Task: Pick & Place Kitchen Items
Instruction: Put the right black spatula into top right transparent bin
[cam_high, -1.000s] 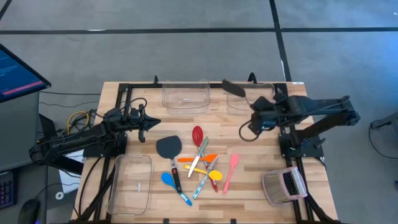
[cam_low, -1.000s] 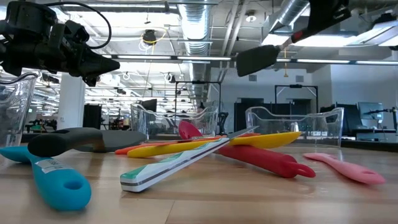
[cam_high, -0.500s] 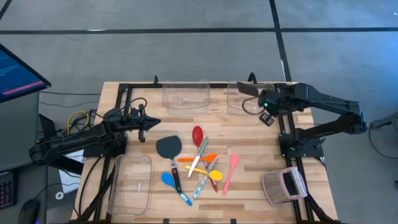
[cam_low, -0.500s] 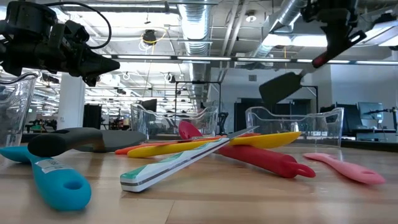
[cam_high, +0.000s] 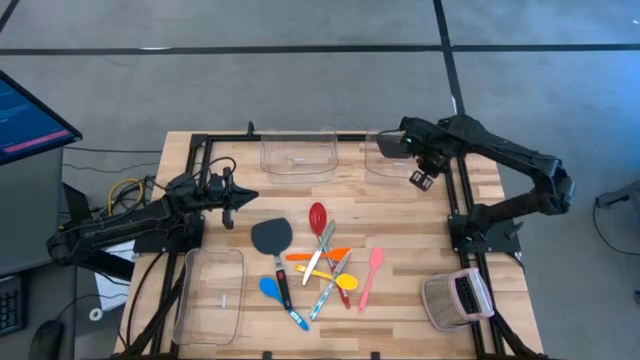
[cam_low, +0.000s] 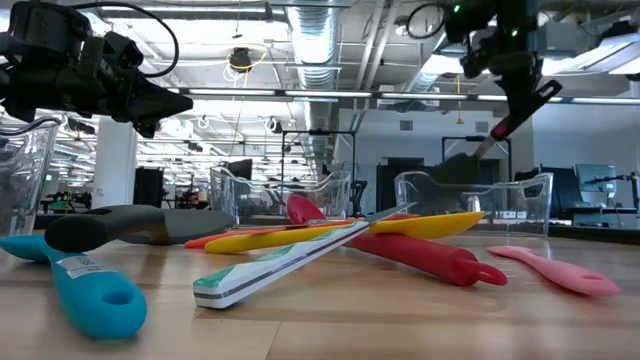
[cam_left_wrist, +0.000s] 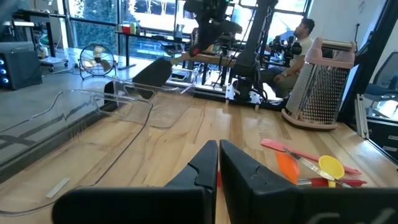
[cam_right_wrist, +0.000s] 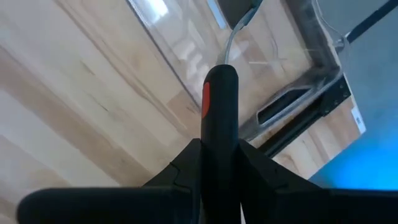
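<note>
Right hand (cam_high: 418, 150): gripping the handle of a black turner (cam_right_wrist: 219, 112), its blade dipping into the clear bin (cam_high: 385, 160) at the surface's far right. Left hand (cam_high: 238, 197): hanging with fingers pressed together at mid-left. Remaining utensils (cam_high: 320, 262): lying heaped at the surface's centre.

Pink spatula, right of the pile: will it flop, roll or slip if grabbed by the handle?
Probably light: the pink spatula is slim. It lies flat on the table, so rolling seems unlikely. Its matte, rubbery look suggests decent grip but maybe a bendy head. The right gripper is shut on the black turner.
</note>
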